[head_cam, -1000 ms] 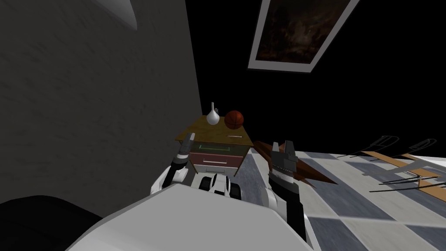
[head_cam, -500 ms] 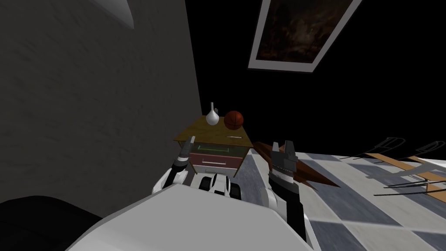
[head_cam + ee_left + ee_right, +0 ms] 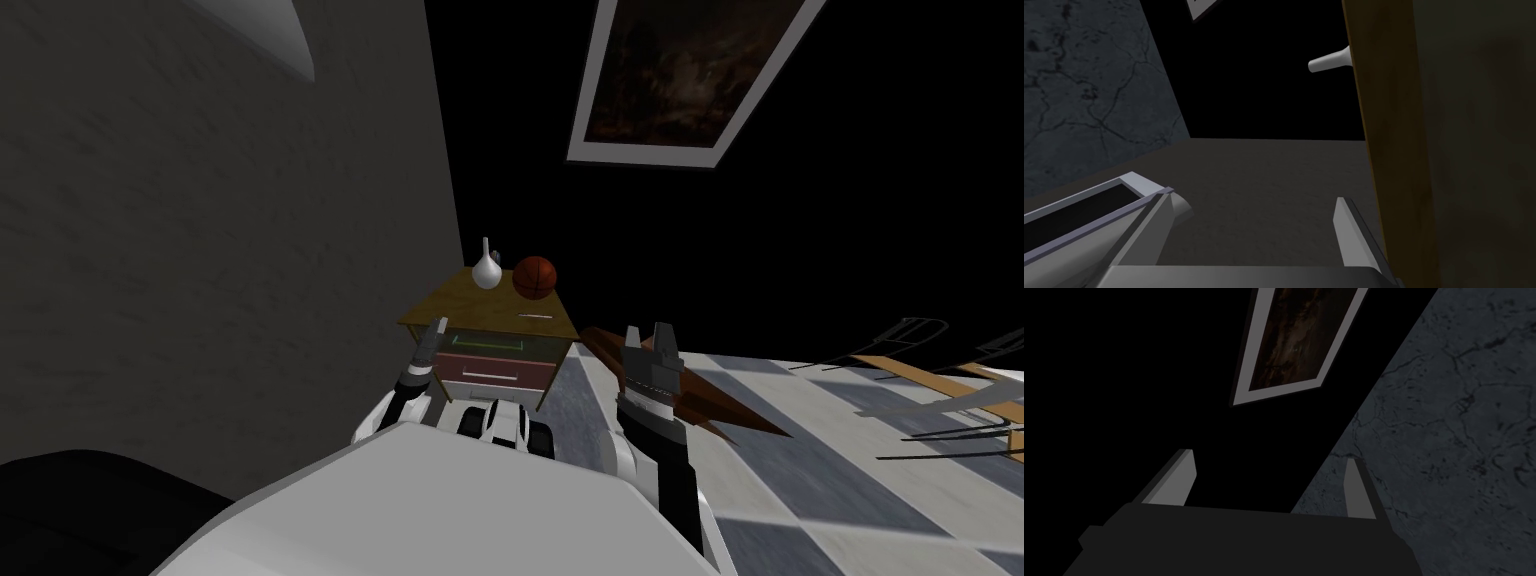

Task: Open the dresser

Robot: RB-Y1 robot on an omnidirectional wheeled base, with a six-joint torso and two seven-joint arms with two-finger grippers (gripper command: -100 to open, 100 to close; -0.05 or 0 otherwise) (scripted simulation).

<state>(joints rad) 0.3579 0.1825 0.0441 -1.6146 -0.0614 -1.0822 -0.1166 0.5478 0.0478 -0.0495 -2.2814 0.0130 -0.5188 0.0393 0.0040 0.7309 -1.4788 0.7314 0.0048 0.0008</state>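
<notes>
Little is changed: left gripper (image 3: 436, 326), spread wide, is kept at the dresser (image 3: 470, 300) corner; handle (image 3: 490, 377) is not yet gripped. Right gripper (image 3: 648, 338) is likewise spread.

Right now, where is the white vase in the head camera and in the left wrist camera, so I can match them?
Head view: the white vase stands on the dresser top, near its far edge, left of the basketball.
Left wrist view: its neck sticks out past the dresser top's wooden edge, beyond the open left gripper.
Shared landmark: the dresser top's wooden slab.
</notes>
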